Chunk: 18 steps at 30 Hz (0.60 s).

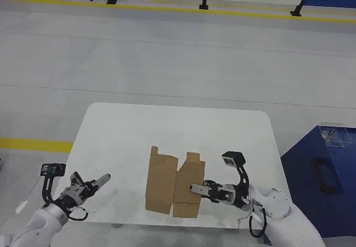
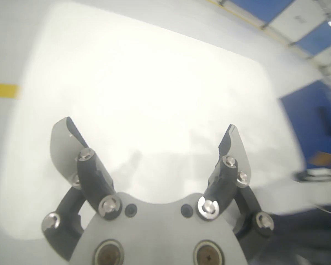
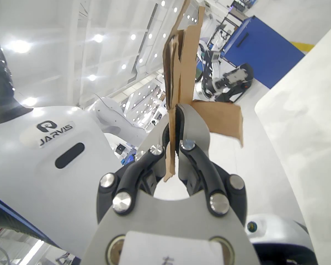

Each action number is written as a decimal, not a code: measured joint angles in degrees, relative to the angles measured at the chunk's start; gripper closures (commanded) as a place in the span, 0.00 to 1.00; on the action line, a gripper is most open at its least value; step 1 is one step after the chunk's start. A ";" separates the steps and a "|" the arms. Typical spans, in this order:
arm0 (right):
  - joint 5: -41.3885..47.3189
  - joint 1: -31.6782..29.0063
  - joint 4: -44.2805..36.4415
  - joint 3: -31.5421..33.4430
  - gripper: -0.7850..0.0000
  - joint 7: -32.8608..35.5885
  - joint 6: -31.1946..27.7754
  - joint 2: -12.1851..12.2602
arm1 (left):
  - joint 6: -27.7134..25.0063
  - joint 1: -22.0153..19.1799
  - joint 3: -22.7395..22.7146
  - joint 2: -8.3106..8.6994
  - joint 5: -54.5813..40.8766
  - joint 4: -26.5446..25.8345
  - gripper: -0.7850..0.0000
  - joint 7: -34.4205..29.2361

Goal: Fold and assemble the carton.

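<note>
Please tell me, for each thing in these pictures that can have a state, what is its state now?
carton: collapsed flat, not yet assembled, one flap bent outward, clamped at its edge.
right gripper: jaws shut on the carton.
left gripper: jaws open, empty, over the table.

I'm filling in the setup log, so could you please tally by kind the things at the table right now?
Tables: 1, the white table.
Cartons: 1, the brown carton, flattened.
Grippers: 2, the left gripper open, the right gripper shut on the brown carton.
Total: 4.
</note>
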 measured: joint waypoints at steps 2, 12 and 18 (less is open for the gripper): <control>0.60 0.99 2.15 -1.79 1.00 1.75 -0.31 -0.34 | 3.50 -4.38 -1.63 0.61 -18.00 4.51 0.00 -14.90; 9.64 4.14 7.58 -8.33 1.00 7.24 1.73 -2.05 | 8.59 -15.24 6.13 1.31 -47.24 17.36 0.00 -39.17; 10.53 4.78 7.69 -9.54 1.00 8.27 2.66 -2.53 | 4.50 -12.18 9.40 1.37 -46.05 13.82 0.36 -38.25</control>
